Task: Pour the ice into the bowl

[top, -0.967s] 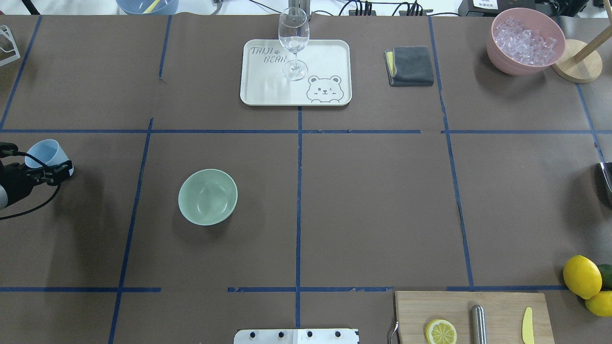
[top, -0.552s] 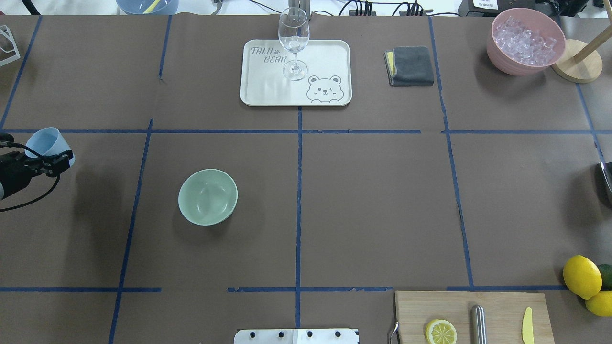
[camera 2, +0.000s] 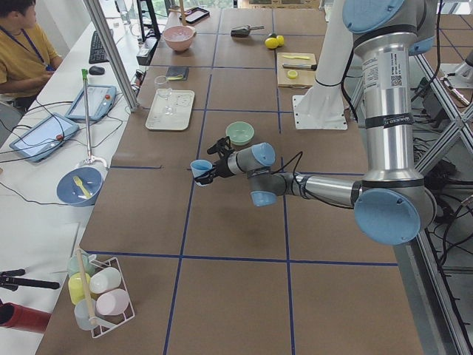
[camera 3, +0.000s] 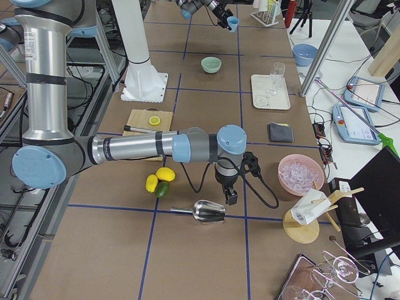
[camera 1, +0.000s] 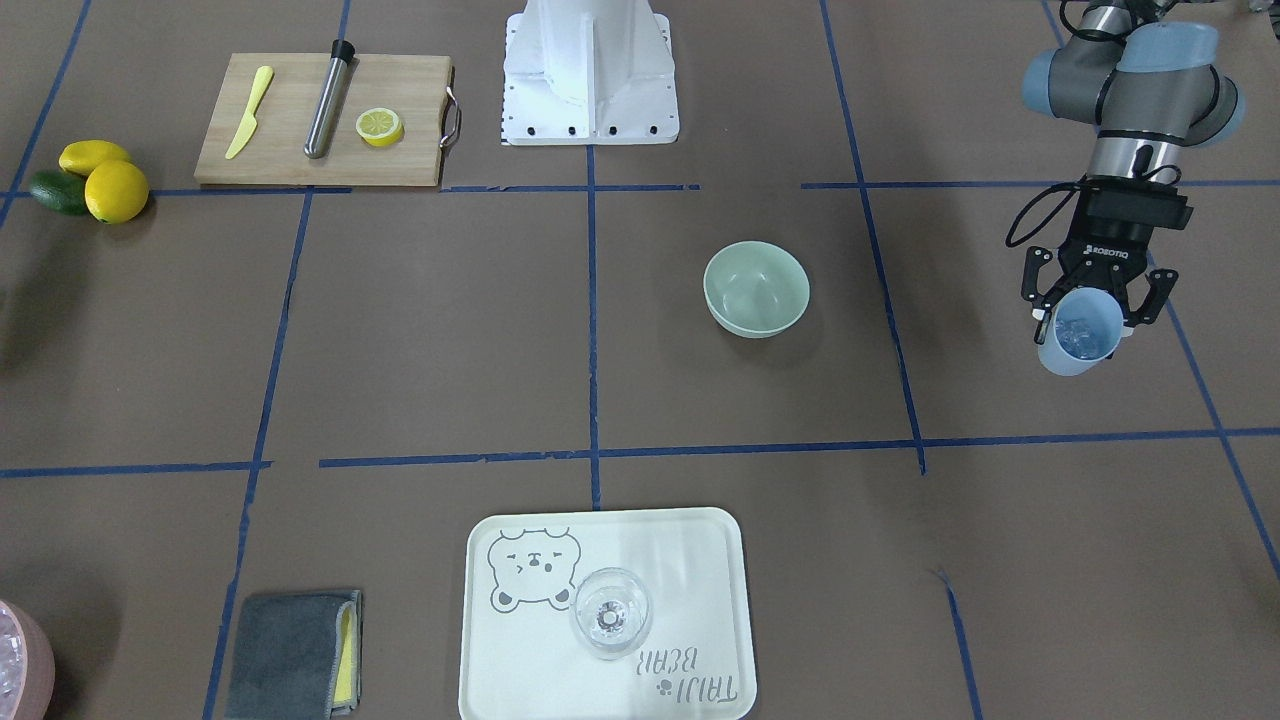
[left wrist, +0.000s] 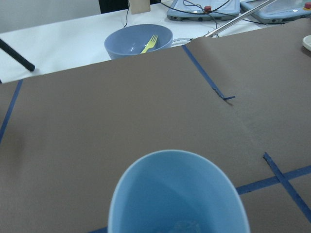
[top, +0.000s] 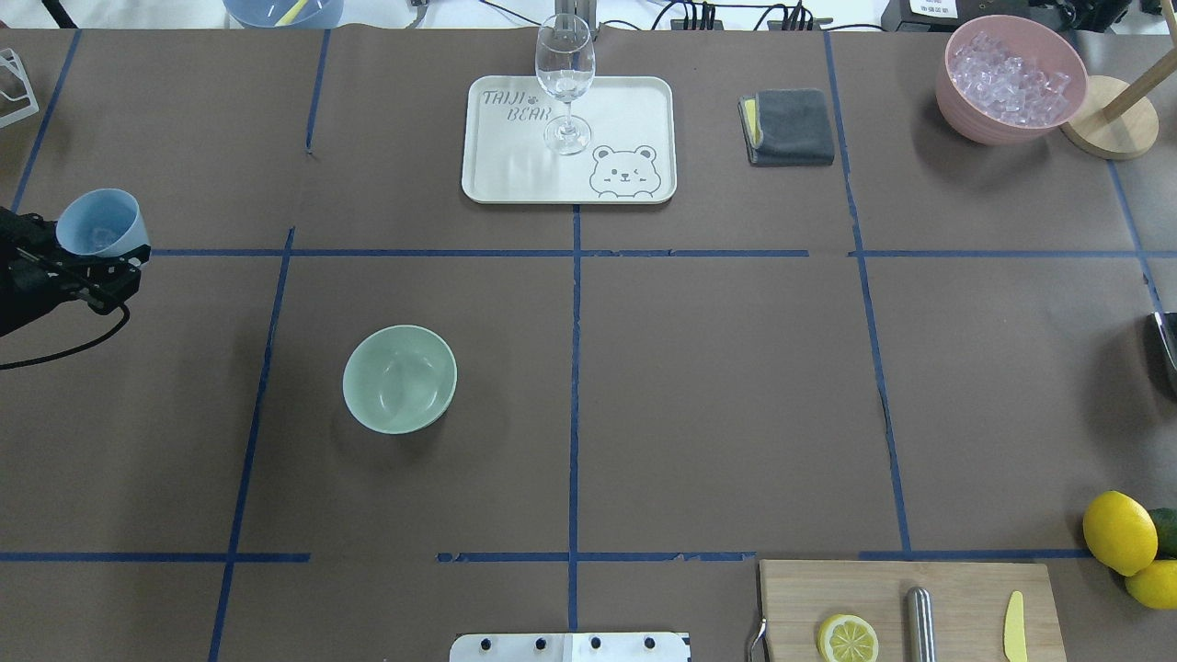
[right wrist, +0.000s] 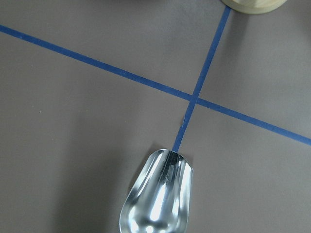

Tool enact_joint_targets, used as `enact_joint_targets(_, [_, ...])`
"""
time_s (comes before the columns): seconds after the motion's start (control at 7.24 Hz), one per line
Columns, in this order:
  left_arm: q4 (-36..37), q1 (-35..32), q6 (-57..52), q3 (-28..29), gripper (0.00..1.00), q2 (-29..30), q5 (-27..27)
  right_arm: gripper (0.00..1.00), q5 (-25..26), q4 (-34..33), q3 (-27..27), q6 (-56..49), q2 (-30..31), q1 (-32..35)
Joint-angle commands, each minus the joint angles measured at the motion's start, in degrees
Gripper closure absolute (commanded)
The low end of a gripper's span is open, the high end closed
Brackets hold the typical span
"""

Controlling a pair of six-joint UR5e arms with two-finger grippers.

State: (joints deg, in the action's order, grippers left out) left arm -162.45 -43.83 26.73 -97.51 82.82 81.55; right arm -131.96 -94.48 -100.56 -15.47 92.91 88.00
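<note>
1. The left gripper point(camera 1: 1088, 312), at the far left end of the table on the robot's own left, has its two black fingers closed around the upper wall of a pale blue plastic cup point(camera 1: 1078, 340). The cup's mouth faces up, and it appears lifted off the brown paper table cover point(top: 717, 395).
2. The ice point(camera 1: 1082, 334) lies at the bottom of this cup as a small heap of clear, whitish cubes. The left wrist view shows only a faint pale patch of it.
3. The round, pale sage-green glossy bowl point(top: 399, 379) stands on the table left of the centre tape line. It is well apart from the cup and holds nothing.
4. A pink round bowl point(top: 961, 115) at the far right corner is heaped with clear ice cubes.
5. A cream rectangular tray point(top: 515, 170) sits at the far middle and carries a clear stemmed wine glass point(top: 564, 83), upright and empty. The tray is printed "TAIJI BEAR" beside a winking bear face.
6. A blue round bowl point(left wrist: 116, 46) on the white bench beyond the table's left end holds a yellow fork point(left wrist: 148, 43).
7. The lettering on the left gripper body reads "ROBOTIQ".
8. The right gripper point(camera 3: 230, 199) hangs high at the right end of the table, just beside a shiny metal scoop point(right wrist: 155, 204) that lies empty. Its jaws are spread wide.
</note>
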Motion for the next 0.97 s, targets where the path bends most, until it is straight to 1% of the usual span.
enact_joint_targets(0.0, [0.82, -0.12, -4.58, -0.93, 1.00, 3.74, 2.11, 0.00, -0.22, -0.09, 0.10, 0.70, 2.18, 0.33])
enact_joint_targets(0.14, [0.82, -0.21, -4.67, -0.75, 1.00, 4.02, 1.60, 0.00, -0.23, -0.09, 0.10, 0.70, 2.62, 0.51])
enact_joint_targets(0.28, [0.82, -0.12, -5.02, -1.19, 1.00, 3.67, -1.19, 0.00, -0.23, -0.09, 0.01, 0.70, 2.98, 0.51])
enact_joint_targets(0.41, [1.09, 1.36, -10.85, -1.63, 1.00, 3.76, -9.92, 0.00, -0.23, -0.09, 0.10, 0.62, 3.07, 0.51])
enact_joint_targets(0.55, [1.09, 3.64, -15.35, -1.89, 1.00, 3.84, -13.58, 0.00, -0.23, -0.09, 0.10, 0.70, 3.15, 0.51])
enact_joint_targets(0.69, [1.17, 6.18, -16.79, -1.98, 1.00, 4.80, -16.57, 0.00, -0.23, 0.00, -0.07, 0.70, 3.68, 0.51])
enact_joint_targets(0.83, [1.96, 7.86, -18.28, -2.16, 1.00, 5.94, -18.34, 0.00, -0.23, -0.09, 0.01, 0.70, 3.77, 0.68])
